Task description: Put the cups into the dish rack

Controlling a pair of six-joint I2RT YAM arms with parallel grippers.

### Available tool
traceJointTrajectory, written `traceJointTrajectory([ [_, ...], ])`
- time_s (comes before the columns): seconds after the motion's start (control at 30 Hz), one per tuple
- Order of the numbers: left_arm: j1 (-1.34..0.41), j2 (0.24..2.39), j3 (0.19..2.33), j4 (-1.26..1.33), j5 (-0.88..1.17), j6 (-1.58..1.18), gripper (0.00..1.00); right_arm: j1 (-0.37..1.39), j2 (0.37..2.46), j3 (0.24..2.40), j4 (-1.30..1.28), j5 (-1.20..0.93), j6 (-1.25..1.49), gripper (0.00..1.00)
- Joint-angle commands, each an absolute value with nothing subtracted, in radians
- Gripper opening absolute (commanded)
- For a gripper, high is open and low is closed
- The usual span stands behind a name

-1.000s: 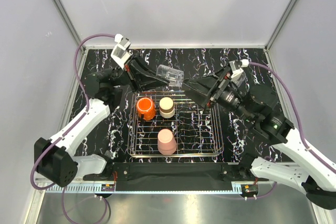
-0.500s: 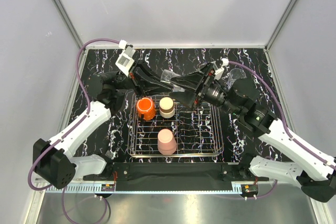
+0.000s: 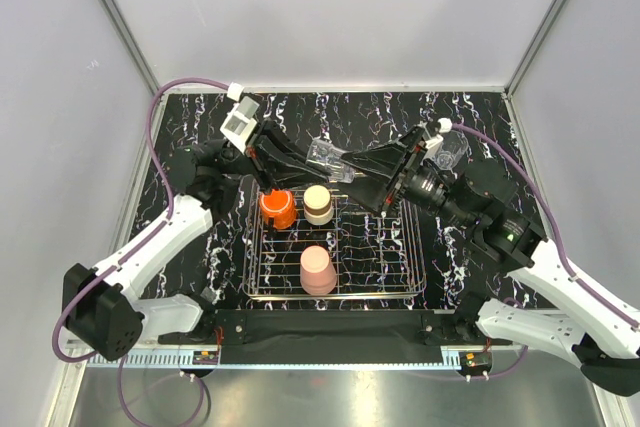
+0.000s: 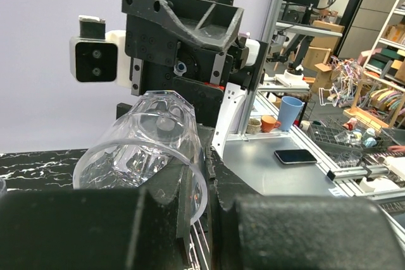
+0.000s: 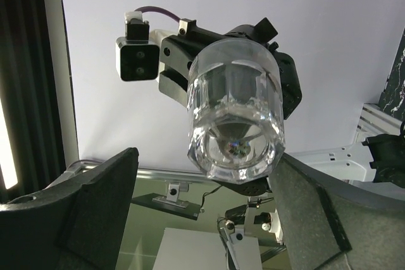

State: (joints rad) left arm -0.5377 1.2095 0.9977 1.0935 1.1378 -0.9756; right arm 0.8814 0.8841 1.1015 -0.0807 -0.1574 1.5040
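My left gripper [image 3: 305, 161] holds a clear glass [image 3: 326, 156] on its side in the air over the back edge of the dish rack [image 3: 385, 247]. In the left wrist view the left gripper [image 4: 201, 188] is shut on the rim of that glass [image 4: 142, 147]. My right gripper [image 3: 352, 169] reaches in from the right. In the right wrist view it [image 5: 205, 156] is open with the glass's base [image 5: 235, 124] between its fingers, a gap showing on the left. An orange cup [image 3: 277, 207], a cream cup [image 3: 318, 204] and a pink tumbler [image 3: 318, 269] stand upside down in the rack.
A second clear glass [image 3: 451, 152] stands on the black marbled table [image 3: 200, 247] at the back right, behind the right arm. Grey walls close in the table on three sides.
My right arm has moved only slightly left, with its open fingers around the base of the glass. My left arm has shifted the glass slightly forward. The cups in the rack have not moved.
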Motion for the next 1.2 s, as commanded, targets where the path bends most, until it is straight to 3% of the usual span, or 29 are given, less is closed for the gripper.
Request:
traceJointTrajectory([
  [0.0,-0.551,1.172,0.994,1.161,1.169,-0.951,0.00,0.877,0.884,1.089,-0.069,-0.138,1.525,0.89],
  [0.23,-0.563,1.160,0.989,1.140,1.177,-0.930,0.00,0.877,0.888,1.081,-0.078,-0.120,1.531,0.86],
  [0.6,-0.580,1.147,0.994,1.049,1.186,-0.854,0.00,0.876,0.907,1.049,-0.009,-0.147,1.545,0.62],
  [0.73,-0.584,1.154,1.000,1.014,1.190,-0.838,0.00,0.877,0.907,1.042,0.037,-0.155,1.542,0.34],
  [0.77,-0.586,1.158,1.021,0.996,1.212,-0.833,0.00,0.877,0.905,1.042,0.031,-0.153,1.530,0.16],
  [0.8,-0.586,1.164,1.038,0.965,1.226,-0.827,0.22,0.877,0.902,1.051,0.020,-0.141,1.520,0.05],
  [0.83,-0.586,1.176,1.052,0.910,1.235,-0.822,0.50,0.877,0.900,1.061,-0.054,-0.129,1.508,0.00],
  [0.9,-0.581,1.152,1.048,0.817,1.206,-0.766,0.99,0.876,0.896,1.125,-0.201,-0.078,1.444,0.00],
  [1.03,-0.581,1.079,1.091,0.413,1.102,-0.458,0.99,0.877,0.870,1.216,-0.433,0.044,1.359,0.00],
  [1.17,-0.581,1.040,1.144,0.131,0.837,-0.250,0.99,0.877,0.865,1.349,-0.700,0.205,1.273,0.00],
])
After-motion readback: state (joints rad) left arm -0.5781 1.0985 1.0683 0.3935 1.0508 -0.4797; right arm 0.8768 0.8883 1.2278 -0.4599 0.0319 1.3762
